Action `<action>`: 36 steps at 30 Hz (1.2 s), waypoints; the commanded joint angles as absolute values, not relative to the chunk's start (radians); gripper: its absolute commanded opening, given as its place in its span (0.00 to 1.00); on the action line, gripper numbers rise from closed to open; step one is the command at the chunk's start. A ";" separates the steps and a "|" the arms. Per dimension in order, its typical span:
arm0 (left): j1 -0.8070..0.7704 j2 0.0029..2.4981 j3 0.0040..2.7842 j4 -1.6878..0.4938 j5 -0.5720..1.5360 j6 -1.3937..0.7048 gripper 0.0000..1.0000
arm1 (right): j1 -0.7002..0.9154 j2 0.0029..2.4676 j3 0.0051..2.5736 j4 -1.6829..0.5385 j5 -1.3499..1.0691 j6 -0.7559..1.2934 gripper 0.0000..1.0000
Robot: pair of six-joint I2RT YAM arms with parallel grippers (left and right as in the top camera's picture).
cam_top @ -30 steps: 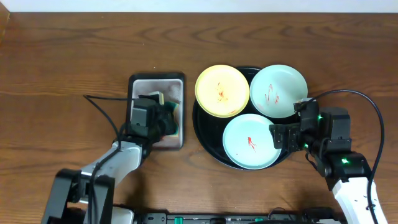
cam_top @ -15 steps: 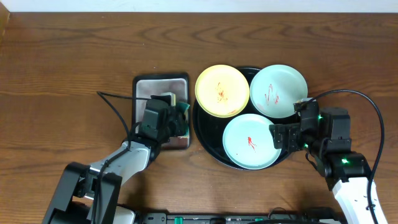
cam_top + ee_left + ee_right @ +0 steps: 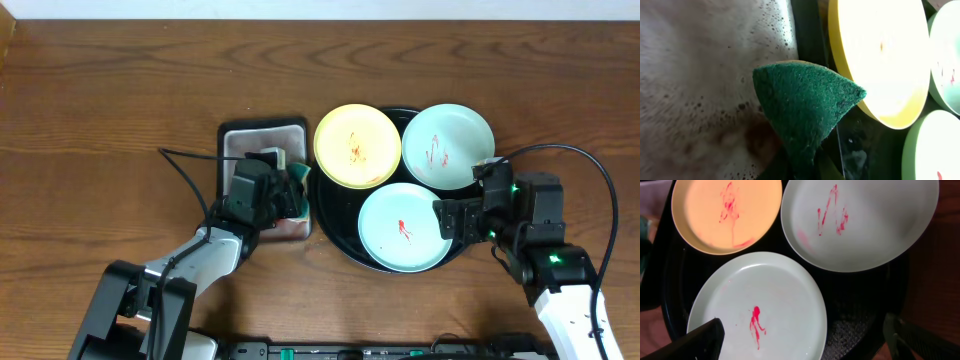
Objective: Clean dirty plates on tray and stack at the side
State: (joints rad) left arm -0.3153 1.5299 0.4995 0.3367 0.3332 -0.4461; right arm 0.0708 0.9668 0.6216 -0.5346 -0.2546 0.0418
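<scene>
Three plates with red smears sit on the round black tray: a pale yellow plate at the back left, a blue-green plate at the back right, and a second blue-green plate in front. My left gripper is shut on a green sponge over the right edge of the grey metal tray, just left of the yellow plate. My right gripper is open, its fingers straddling the right rim of the front plate.
The grey rectangular metal tray is wet with dark specks and lies against the black tray's left side. Brown wooden table extends on all sides. Cables trail from both arms.
My left gripper moved right with the sponge, toward the black tray. The grey tray slid right with it. The right arm and the plates stayed still.
</scene>
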 commanded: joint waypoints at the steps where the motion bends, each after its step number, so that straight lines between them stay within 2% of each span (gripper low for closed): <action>1: -0.320 1.533 0.503 0.331 0.378 -0.451 0.07 | 0.080 0.968 0.638 -0.535 -0.259 0.051 0.99; 10: -0.296 1.426 0.503 0.284 0.316 -0.447 0.07 | 0.080 0.968 0.638 -0.535 -0.259 0.051 0.99; 22: -0.134 1.152 0.503 0.149 0.333 -0.439 0.07 | 0.080 0.997 0.638 -0.555 -0.253 0.017 0.99; 28: -0.123 1.059 0.503 0.046 0.359 -0.335 0.07 | 0.080 1.089 0.638 -0.554 -0.252 0.018 0.93; 36: -0.123 1.042 0.503 0.060 0.359 -0.307 0.08 | 0.080 1.238 0.638 -0.500 -0.252 0.022 0.86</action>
